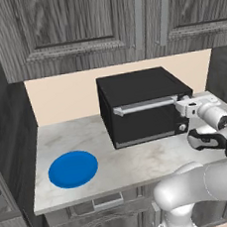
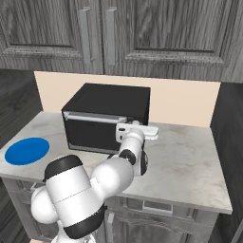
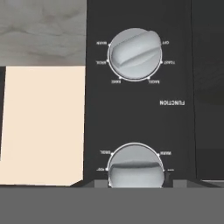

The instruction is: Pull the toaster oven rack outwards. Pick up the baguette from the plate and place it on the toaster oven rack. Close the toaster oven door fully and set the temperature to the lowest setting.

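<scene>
Pincer [image 1: 181, 109] sits up against the front right edge of the toaster oven [image 1: 138, 90], at the knob column. In the hand view the picture is rolled upside down: lettering reads inverted. Two dark finger tips barely rise at the bottom edge, one [image 3: 99, 180] to each side of the nearest silver knob [image 3: 134, 166], so the knob lies between them. Jaws stand partly apart; whether the pads actually touch the knob cannot be told, since the contact zone is cut off at the frame's bottom.

Just beyond that knob along the panel: a second silver knob [image 3: 134, 55], ringed with small white labels, with the word FUNCTION printed between the two. Its ridge lies tilted off horizontal.

Beside the pincer, toward the oven's middle: the toaster oven door [image 1: 144, 122], upright and flush against the oven body, silver bar handle [image 1: 144, 105] running along its top edge. Rack and baguette cannot be seen; the door covers the cavity.

To the pincer's other side: cream backsplash [image 3: 41, 124] and pale marbled counter [image 2: 190, 161].

Farther off, well apart from the pincer, past the oven's far side: the blue plate [image 1: 73, 168], lying flat on the counter near its front edge, top bare.

Above everything: grey wood wall cabinets [image 1: 75, 25] with long bar pulls.
</scene>
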Available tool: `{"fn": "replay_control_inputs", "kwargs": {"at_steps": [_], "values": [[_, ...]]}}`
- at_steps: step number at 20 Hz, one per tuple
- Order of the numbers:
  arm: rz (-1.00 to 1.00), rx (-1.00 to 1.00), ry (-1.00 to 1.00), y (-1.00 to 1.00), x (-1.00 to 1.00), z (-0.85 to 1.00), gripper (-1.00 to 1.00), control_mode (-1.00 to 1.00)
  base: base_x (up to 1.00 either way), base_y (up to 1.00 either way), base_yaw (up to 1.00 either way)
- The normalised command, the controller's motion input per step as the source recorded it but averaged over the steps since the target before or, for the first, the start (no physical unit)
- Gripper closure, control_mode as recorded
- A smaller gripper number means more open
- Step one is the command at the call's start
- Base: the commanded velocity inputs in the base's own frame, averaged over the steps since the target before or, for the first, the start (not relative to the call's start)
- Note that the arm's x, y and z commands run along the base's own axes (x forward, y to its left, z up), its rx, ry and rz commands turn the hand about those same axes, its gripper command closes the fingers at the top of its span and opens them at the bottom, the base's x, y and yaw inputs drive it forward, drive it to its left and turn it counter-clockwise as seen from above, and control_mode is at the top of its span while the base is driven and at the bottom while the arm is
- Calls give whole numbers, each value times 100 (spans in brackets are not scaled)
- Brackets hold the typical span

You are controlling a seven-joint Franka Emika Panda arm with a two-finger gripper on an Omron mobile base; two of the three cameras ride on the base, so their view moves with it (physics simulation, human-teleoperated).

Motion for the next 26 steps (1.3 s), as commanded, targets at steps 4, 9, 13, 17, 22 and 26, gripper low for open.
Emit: {"fn": "replay_control_inputs", "kwargs": {"at_steps": [4, 9, 13, 17, 22, 26], "values": [[0, -7, 1, 0, 0, 0, 100, -100, 0, 0, 0], [0, -9, 1, 0, 0, -7, 100, -100, 0, 0, 0], [0, -11, 0, 0, 0, -15, 100, -100, 0, 0, 0], [0, -18, 2, 0, 0, -1, 100, -100, 0, 0, 0], [0, -21, 5, 0, 0, -6, 100, -100, 0, 0, 0], [0, -18, 5, -1, 0, -10, 100, -100, 0, 0, 0]]}}
